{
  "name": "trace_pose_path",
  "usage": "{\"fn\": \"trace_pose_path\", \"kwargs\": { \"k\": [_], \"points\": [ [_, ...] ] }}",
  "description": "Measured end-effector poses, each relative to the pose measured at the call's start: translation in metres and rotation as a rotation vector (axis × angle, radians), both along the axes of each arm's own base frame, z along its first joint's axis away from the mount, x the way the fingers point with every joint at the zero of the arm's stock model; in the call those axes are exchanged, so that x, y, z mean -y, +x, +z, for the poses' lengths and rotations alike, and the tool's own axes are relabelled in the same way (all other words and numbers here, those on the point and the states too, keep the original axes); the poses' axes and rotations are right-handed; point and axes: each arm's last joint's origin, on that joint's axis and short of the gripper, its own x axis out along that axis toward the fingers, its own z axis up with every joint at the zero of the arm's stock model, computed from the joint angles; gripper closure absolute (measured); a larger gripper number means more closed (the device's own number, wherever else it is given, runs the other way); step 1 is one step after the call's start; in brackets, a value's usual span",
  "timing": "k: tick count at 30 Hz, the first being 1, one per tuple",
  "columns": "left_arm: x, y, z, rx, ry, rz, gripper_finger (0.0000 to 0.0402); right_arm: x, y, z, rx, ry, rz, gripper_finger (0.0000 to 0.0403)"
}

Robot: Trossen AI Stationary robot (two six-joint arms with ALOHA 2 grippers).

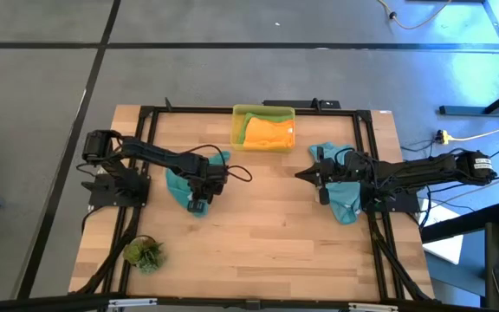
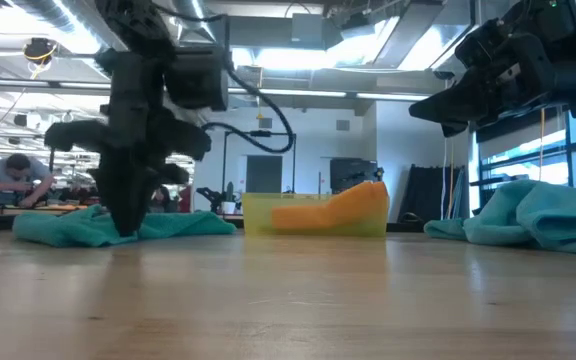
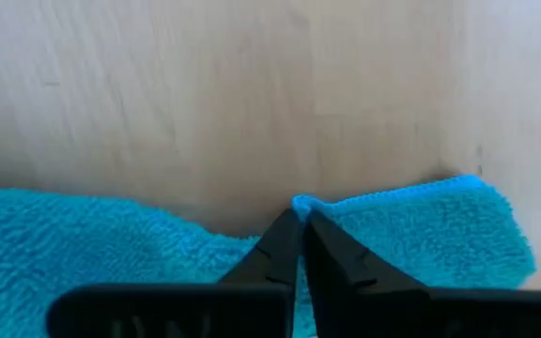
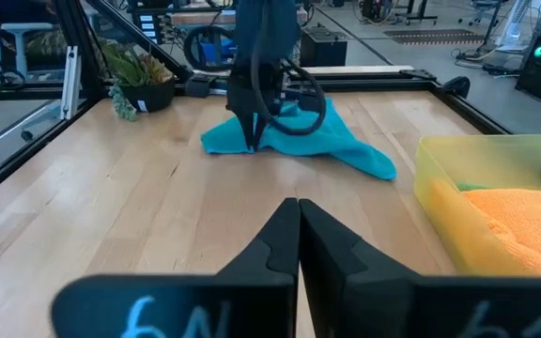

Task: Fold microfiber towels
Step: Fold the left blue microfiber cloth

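The worktop [image 1: 258, 225] carries a yellow bin [image 1: 264, 128] at its far edge, holding an orange towel [image 1: 269, 133] over a green one [image 1: 243, 121]. A teal towel [image 1: 182, 185] lies near the left edge, another [image 1: 345, 195] near the right edge. The left gripper [image 3: 301, 222] is down on the left towel's edge, fingers pinched on it. The right gripper [image 1: 302, 175] hangs above the worktop beside the right towel, fingers together, holding nothing. A plant [image 1: 144, 253] sits at the near left corner.

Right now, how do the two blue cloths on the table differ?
The left teal towel has the left tool down on its edge, shut on it; the right teal towel lies untouched, with the right tool shut and raised beside it. The left one is spread flatter; the right one is heaped higher. Both are crumpled, unfolded and the same teal.
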Motion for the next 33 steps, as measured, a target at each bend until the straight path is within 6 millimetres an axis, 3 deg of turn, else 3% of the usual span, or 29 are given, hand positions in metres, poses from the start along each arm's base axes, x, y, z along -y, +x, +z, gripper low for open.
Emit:
{"fn": "trace_pose_path", "kwargs": {
  "k": [6,10,20,25,33],
  "points": [
    [-0.002,0.017,0.044,0.12,0.124,-0.004,0.0401,-0.001,0.0,0.001,0.011,0.015,0.011,0.0392],
    [-0.004,0.031,0.085,0.278,0.227,0.017,0.0401,-0.003,0.001,0.004,0.04,0.02,0.051,0.0392],
    [0.008,0.058,0.157,0.567,0.397,0.024,0.0401,-0.012,0.002,0.007,0.076,0.015,0.105,0.0392],
    [0.018,0.065,0.169,0.679,0.374,0.013,0.0401,-0.017,0.002,0.011,0.115,0.015,0.134,0.0352],
    [0.045,0.075,0.153,0.665,0.276,-0.009,0.0401,-0.026,0.002,0.017,0.174,0.008,0.122,0.0249]
  ]
}}
